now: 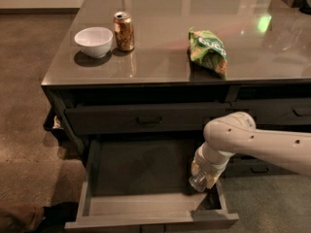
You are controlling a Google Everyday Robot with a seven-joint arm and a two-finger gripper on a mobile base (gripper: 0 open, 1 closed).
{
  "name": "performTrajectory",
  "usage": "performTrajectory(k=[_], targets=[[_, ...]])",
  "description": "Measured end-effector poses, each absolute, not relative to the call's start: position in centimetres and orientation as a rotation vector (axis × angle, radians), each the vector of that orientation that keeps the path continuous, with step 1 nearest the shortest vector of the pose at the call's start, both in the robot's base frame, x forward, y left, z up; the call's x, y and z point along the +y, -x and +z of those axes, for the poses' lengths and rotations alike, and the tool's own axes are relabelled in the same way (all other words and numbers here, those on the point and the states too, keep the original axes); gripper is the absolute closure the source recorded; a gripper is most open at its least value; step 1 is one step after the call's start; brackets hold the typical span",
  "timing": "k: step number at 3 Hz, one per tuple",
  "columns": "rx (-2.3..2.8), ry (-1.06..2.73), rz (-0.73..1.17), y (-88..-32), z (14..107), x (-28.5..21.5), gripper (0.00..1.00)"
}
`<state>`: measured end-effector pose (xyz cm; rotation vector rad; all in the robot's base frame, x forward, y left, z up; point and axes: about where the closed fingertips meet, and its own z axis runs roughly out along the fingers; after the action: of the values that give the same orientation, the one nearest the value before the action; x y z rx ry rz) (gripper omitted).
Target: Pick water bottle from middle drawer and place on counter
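Note:
The middle drawer (136, 171) is pulled open below the counter (160, 64). My gripper (203, 174) hangs from the white arm over the drawer's right side, pointing down. It is shut on the water bottle (197, 183), whose clear lower end shows between the fingers, well above the drawer floor. The bottle's cap and label are hidden by the gripper.
On the counter stand a white bowl (95, 41), an orange-gold soda can (124, 30) and a green chip bag (208, 50). A shallower closed drawer with a black handle (148, 121) sits above the open one. A dark shape (43, 218) lies on the floor at bottom left.

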<state>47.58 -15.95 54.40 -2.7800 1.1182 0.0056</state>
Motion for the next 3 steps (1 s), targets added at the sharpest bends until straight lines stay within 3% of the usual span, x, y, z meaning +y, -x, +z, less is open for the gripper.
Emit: performTrajectory(k=[3], targets=[[0.747, 2.779, -0.073, -45.6, 67.6, -20.2, 1.0]])
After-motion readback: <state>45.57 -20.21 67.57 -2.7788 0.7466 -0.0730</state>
